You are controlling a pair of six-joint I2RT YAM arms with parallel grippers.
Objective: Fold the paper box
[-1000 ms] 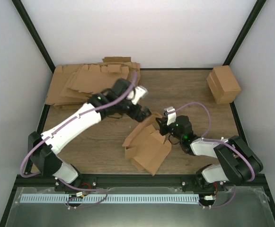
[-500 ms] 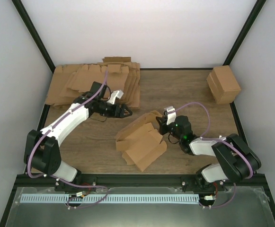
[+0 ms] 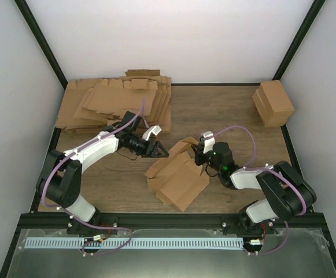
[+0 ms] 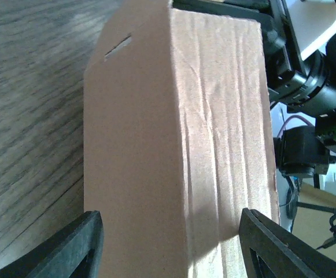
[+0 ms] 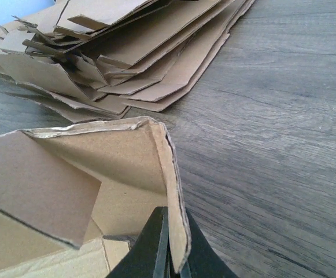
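Observation:
The paper box (image 3: 179, 176) is a partly folded brown cardboard piece in the middle of the table, with flaps standing up. My left gripper (image 3: 161, 152) lies low at its upper left end. In the left wrist view a creased panel of the box (image 4: 173, 116) fills the space just ahead of the gripper (image 4: 170, 249), whose jaws stand apart on either side, open. My right gripper (image 3: 198, 155) is at the box's right end. It is shut (image 5: 176, 219) on the raised edge of a box wall (image 5: 168, 168).
A thick pile of flat cardboard sheets (image 3: 115, 101) lies at the back left, and it also shows in the right wrist view (image 5: 127, 52). A blocky brown carton (image 3: 273, 103) stands at the back right. White walls with black posts close in the table.
My left arm pulled back from above the box, dropped low and came in at the box's left end, its jaws narrowing. The box shifted a little. The right gripper kept its hold.

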